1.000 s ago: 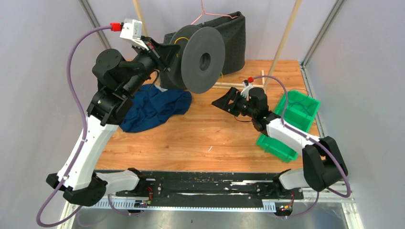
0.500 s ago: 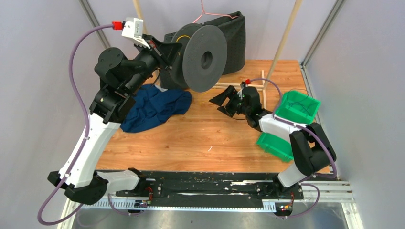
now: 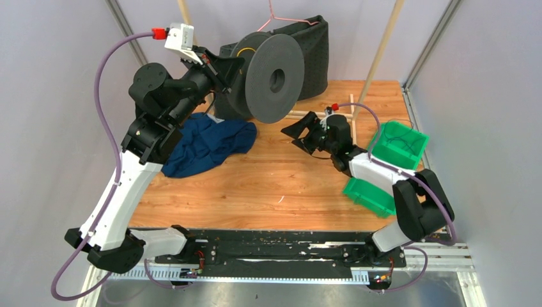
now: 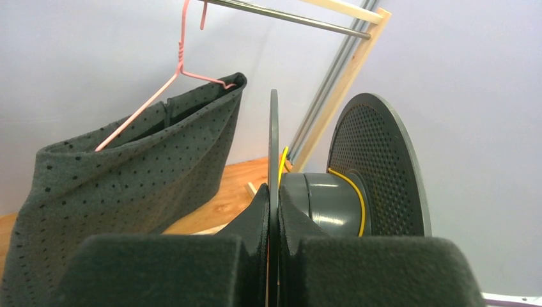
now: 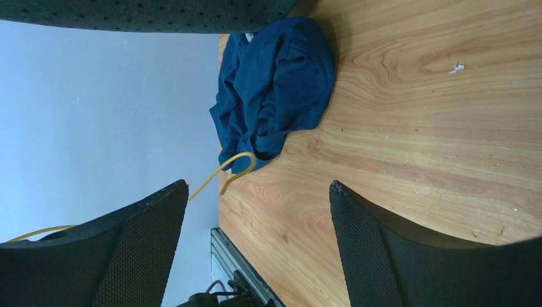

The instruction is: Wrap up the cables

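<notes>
Right tool [image 3: 296,126] nearer spool [image 3: 265,57], fingers apart.

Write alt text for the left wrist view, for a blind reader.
The left gripper pinches the near flange of a grey spool, with a yellow wire looped on its hub. Behind hangs a dotted grey cloth on a pink hanger.

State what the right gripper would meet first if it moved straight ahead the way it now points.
Probably the crumpled blue cloth, with its jaws open toward it. The loose end of the yellow wire curls near that line, but depth is unclear.
</notes>
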Robot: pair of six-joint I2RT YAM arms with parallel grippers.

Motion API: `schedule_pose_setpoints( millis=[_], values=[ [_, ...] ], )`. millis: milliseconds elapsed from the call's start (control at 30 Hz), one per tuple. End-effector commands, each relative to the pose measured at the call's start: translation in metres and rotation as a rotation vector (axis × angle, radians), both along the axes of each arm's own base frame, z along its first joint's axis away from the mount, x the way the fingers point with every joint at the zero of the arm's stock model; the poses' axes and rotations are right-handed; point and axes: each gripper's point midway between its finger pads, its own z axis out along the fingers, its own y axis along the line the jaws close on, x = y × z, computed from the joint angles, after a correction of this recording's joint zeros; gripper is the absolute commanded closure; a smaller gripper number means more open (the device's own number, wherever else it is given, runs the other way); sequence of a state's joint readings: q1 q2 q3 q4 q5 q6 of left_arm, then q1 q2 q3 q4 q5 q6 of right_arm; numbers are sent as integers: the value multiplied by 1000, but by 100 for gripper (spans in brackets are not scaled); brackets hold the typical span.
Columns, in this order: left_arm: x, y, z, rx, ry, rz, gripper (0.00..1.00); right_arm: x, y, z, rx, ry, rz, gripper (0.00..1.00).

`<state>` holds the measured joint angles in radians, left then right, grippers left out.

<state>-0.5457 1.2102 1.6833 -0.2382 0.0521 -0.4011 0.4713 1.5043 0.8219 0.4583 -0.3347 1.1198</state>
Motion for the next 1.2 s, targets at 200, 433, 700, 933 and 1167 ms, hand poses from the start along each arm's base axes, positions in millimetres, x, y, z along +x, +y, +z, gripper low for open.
schedule_pose_setpoints(
  millis=[200,433,700,933,1167],
  values=[
    [-10,4,35,-104,-92,-8,100,7,-9,40,-45,-123,-30,16],
    [-11,3,37,-120,-93,-18,100,6,-2,24,-41,-72,-14,16],
    [-16,4,39,-129,-100,-24,100,4,11,20,-37,-65,15,17],
    [-18,3,40,-134,-103,-27,100,6,18,19,-42,-68,23,18],
    [-19,1,41,-136,-105,-37,100,9,20,16,-47,-61,13,21]
  ],
)
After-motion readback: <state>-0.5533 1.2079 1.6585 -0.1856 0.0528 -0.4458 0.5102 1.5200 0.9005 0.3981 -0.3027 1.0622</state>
